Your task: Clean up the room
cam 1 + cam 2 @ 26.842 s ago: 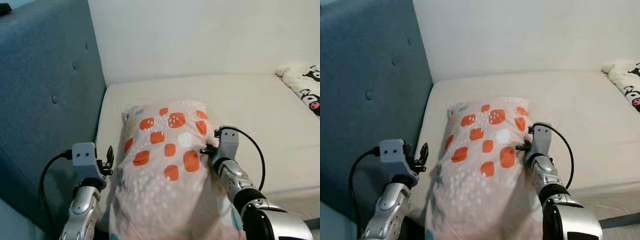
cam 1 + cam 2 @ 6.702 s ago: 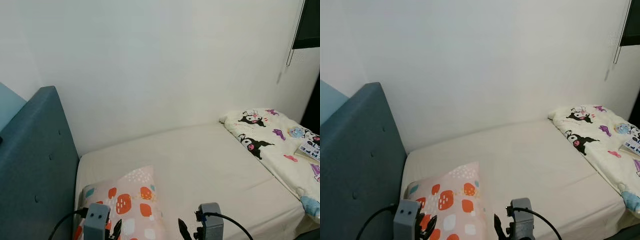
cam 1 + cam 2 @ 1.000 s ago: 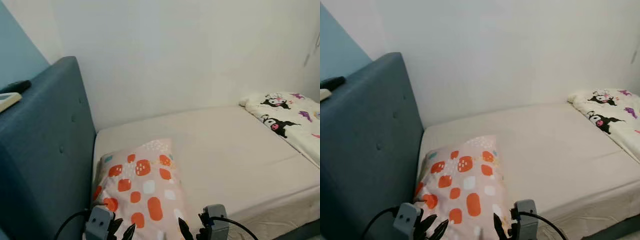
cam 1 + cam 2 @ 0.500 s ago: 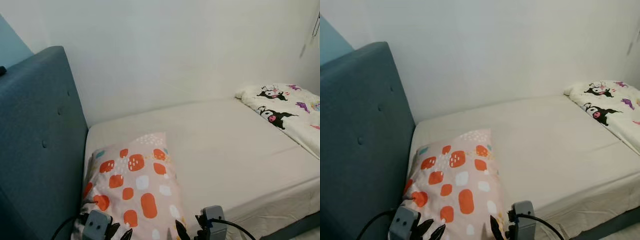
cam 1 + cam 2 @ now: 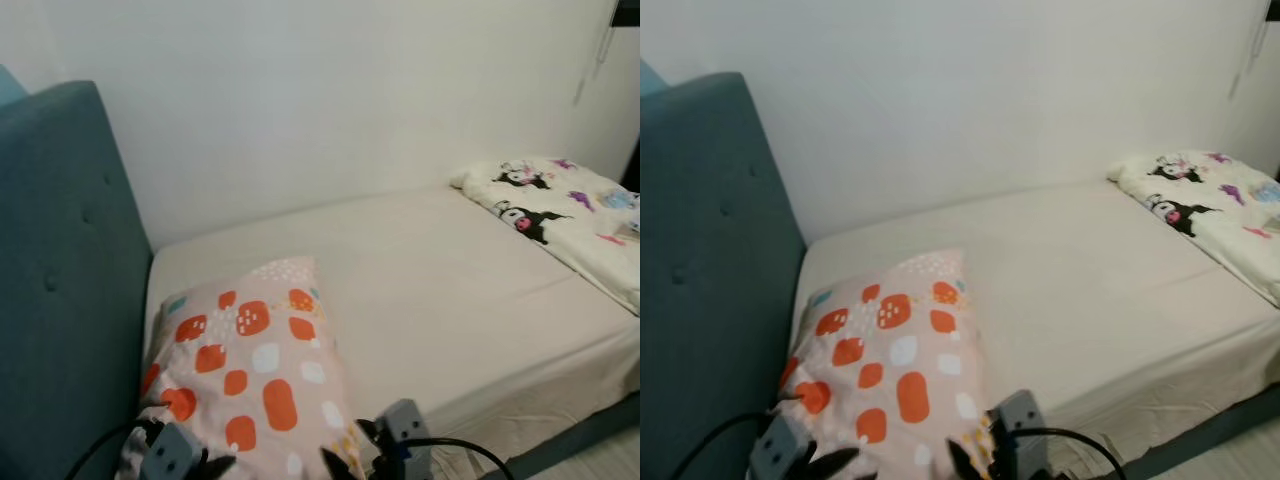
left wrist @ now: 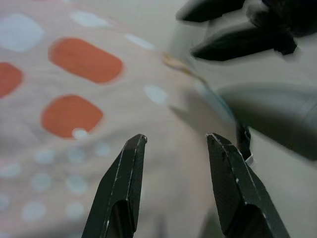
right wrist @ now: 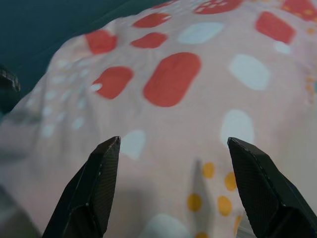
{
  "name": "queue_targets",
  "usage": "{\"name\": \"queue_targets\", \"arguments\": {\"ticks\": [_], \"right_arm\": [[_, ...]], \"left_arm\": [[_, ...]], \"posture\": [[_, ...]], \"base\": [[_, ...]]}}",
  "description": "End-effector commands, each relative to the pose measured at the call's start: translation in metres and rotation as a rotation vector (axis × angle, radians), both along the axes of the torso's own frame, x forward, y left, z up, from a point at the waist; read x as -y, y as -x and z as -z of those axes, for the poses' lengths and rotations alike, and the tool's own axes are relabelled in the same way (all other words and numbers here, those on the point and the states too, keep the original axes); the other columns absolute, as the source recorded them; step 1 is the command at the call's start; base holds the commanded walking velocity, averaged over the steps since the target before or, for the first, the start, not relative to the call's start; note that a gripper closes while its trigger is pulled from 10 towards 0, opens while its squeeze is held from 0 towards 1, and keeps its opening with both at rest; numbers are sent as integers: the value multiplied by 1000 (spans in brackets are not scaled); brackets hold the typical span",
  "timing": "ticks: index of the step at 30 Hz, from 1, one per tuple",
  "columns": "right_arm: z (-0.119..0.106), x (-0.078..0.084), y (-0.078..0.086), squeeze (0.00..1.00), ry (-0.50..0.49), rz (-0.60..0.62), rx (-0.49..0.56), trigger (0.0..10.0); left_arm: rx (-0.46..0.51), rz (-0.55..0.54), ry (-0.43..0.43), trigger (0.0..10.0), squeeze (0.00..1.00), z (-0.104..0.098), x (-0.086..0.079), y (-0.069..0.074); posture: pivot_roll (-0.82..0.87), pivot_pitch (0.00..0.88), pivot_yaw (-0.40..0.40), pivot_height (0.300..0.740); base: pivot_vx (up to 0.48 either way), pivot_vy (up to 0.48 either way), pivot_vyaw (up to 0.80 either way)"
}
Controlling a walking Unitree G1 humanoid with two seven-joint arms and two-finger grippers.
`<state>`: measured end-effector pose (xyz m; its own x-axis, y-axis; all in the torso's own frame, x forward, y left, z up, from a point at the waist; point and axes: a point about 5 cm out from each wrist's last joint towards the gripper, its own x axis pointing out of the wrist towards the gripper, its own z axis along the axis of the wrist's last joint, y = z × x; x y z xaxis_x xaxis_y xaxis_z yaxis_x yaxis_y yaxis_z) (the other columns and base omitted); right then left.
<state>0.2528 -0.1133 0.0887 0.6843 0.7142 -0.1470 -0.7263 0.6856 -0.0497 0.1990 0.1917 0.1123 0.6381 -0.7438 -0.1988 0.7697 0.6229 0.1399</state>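
A pink pillow with orange and white spots lies on the cream mattress, against the teal headboard. My left gripper sits at the pillow's near end, open with nothing between its fingers. To its right my right gripper is also open, hovering just above the spotted fabric. In the left wrist view the right gripper's black fingertips show beyond the pillow.
A white blanket printed with cartoon figures is bunched at the far right of the bed. A plain white wall runs behind the bed. The dark bed base and a strip of floor lie at the lower right.
The camera has swung to the right and tipped down a little, so the headboard and pillow sit further left in the picture. Both grippers stay open at the pillow's near end.
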Motion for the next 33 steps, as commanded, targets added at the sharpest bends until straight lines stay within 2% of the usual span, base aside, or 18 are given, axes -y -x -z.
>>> {"name": "queue_targets", "arguments": {"ticks": [1, 3, 4, 5, 6, 7, 9, 13, 14, 16, 17, 18, 22, 23, 26, 27, 28, 33], "right_arm": [[-3, -6, 6, 0, 50, -92, -3, 10000], [-4, -5, 7, 0, 96, -133, -2, 10000], [-4, -4, 10, 0, 167, -186, 0, 10000], [-4, -4, 10, 0, 167, -186, 0, 10000], [0, 0, 14, 0, 267, -252, -3, 10000], [0, 0, 14, 0, 267, -252, -3, 10000], [9, 6, 18, 0, 411, -324, -40, 10000], [17, 6, 15, 0, 436, -294, -45, 10000], [20, 3, 12, 0, 432, -265, -40, 4471], [20, 3, 12, 0, 432, -265, -40, 4471], [28, -4, 9, 0, 429, -237, -50, 0], [31, -6, 9, 0, 431, -238, -56, 0], [33, -8, 9, 0, 431, -240, -60, 0], [35, -11, 9, 0, 422, -247, -68, 0], [36, -15, 9, 0, 413, -266, -79, 0], [37, -19, 9, 0, 416, -289, -85, 0], [36, -26, 12, 0, 407, -343, -98, 0], [33, -31, 16, 0, 359, -389, -131, 0]], "left_arm": [[-14, 108, -63, 10000, 0, -7, -4, 10], [-8, 163, -110, 10000, 0, -11, -6, 14], [-1, 232, -155, 10000, 0, -16, -7, 20], [-1, 232, -155, 10000, 0, -16, -7, 20], [-3, 317, -200, 10000, 0, -21, -5, 28], [-3, 317, -200, 10000, 0, -21, -5, 28], [-11, 442, -248, 10000, 0, -27, 3, 38], [-22, 444, -242, 10000, 0, -21, 15, 37], [-19, 416, -239, 10000, 0, -16, 23, 34], [-19, 416, -239, 10000, 0, -16, 23, 34], [-5, 410, -268, 10000, 0, 0, 44, 30], [4, 408, -281, 10000, 0, 5, 52, 28], [30, 390, -305, 10000, 0, 10, 60, 24], [33, 369, -316, 10000, 0, 20, 65, 19], [30, 370, -336, 9804, 0, 27, 64, 16], [18, 383, -343, 5529, 0, 32, 63, 15], [-2, 427, -347, 0, 0, 35, 59, 15], [-11, 444, -361, 0, 0, 36, 58, 17]], "posture": [[37, 158, 3, 561], [37, 161, -1, 561], [36, 163, -6, 561], [36, 163, -6, 561], [35, 164, -8, 561], [35, 164, -8, 561], [34, 166, -12, 561], [28, 168, -12, 561], [23, 169, -13, 561], [23, 169, -13, 561], [13, 174, -17, 561], [13, 174, -17, 561], [13, 174, -18, 561], [3, 175, -25, 561], [0, 175, -29, 561], [-1, 177, -33, 561], [-4, 178, -35, 561], [-6, 181, -42, 561]], "base": [[0, 0, 0], [0, 0, 0], [0, 0, 0], [0, 0, 0], [0, 0, 0], [0, 0, 0], [0, 0, 0], [0, 0, 0], [0, 0, 0], [0, 0, 0], [0, 0, 0], [0, 0, 0], [0, 0, 0], [0, 0, 0], [0, 0, 0], [0, 0, 0], [0, 0, 0], [0, 0, 0]]}}
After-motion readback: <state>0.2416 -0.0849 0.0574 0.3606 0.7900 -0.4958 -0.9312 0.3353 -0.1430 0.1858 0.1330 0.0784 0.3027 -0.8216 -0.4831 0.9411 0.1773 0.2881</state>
